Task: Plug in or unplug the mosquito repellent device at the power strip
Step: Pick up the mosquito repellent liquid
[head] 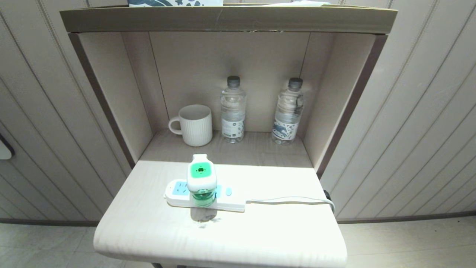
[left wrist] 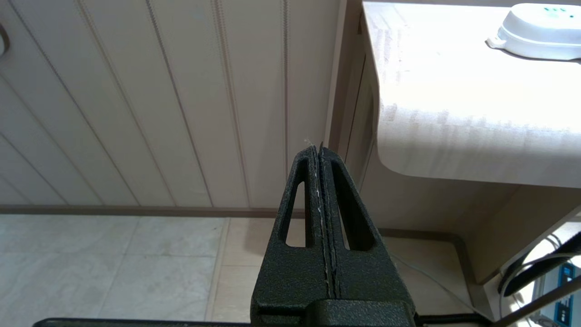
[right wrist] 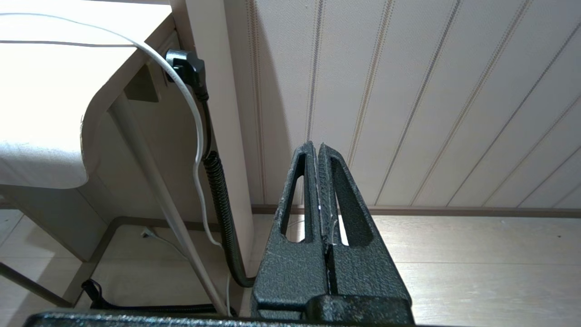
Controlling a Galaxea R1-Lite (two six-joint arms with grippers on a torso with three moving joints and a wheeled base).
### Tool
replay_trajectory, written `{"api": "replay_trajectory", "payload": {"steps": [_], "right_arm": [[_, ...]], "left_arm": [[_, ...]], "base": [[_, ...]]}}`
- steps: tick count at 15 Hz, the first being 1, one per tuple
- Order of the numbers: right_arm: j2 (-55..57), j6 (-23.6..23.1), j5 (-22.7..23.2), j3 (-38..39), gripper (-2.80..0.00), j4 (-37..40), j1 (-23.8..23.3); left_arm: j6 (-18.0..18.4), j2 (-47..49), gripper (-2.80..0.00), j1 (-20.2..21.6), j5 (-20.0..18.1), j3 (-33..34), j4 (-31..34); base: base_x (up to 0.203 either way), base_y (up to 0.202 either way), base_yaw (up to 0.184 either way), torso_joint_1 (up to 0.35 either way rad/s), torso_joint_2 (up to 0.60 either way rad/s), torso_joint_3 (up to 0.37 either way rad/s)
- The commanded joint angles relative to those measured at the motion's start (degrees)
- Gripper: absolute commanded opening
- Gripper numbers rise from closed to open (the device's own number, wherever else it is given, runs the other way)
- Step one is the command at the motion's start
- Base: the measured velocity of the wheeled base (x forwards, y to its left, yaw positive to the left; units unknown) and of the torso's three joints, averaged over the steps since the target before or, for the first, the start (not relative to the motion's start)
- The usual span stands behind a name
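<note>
The repellent (head: pixel 201 180) stands plugged into the strip (head: pixel 178 193) on the bench (head: pixel 148 227) — a mug (head: pixel 193 124) behind. The left claw (left wrist: pixel 319 152) and right claw (right wrist: pixel 316 150) hang below bench level — both closed, empty.

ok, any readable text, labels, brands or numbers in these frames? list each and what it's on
No text here can be read.
Left water bottle: label print too small to read.
Right water bottle: label shows a blue pattern; any lettering blurred.
Mosquito repellent device: small mark on green top, illegible.
Power strip: no legible markings.
Mug: plain.
</note>
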Motion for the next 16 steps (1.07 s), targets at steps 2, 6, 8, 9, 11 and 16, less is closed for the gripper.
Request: {"api": "replay_trajectory", "payload": {"steps": [2, 6, 8, 9, 11, 16], "right_arm": [[0.1, 0.0, 0.0, -0.1, -2.80, 0.0, 0.0], [0.1, 0.0, 0.0, -0.1, -2.80, 0.0, 0.0], [0.0, 0.0, 0.0, -0.1, -2.80, 0.0, 0.0], [0.1, 0.0, 0.0, 0.0, -2.80, 0.0, 0.0], [0.1, 0.0, 0.0, 0.0, -2.80, 0.0, 0.0], [0.0, 0.0, 0.0, 0.0, -2.80, 0.0, 0.0]], "left_arm": [[0.0, 0.1, -2.80, 0.0, 0.0, 0.0, 0.0], [0.0, 0.1, -2.80, 0.0, 0.0, 0.0, 0.0], [0.0, 0.1, -2.80, 0.0, 0.0, 0.0, 0.0], [0.0, 0.1, -2.80, 0.0, 0.0, 0.0, 0.0], [0.0, 0.1, -2.80, 0.0, 0.0, 0.0, 0.0], [0.0, 0.1, -2.80, 0.0, 0.0, 0.0, 0.0]], "base": [[0.000, 0.000, 0.000, 0.000, 0.00, 0.000], [0.004, -0.009, 0.126, 0.001, 0.00, 0.003], [0.002, -0.009, 0.163, 0.002, 0.01, 0.002], [0.003, -0.013, 0.119, 0.005, 0.00, 0.002], [0.001, -0.002, 0.035, 0.001, 0.00, 0.001], [0.000, 0.000, 0.000, 0.000, 0.00, 0.000]]}}
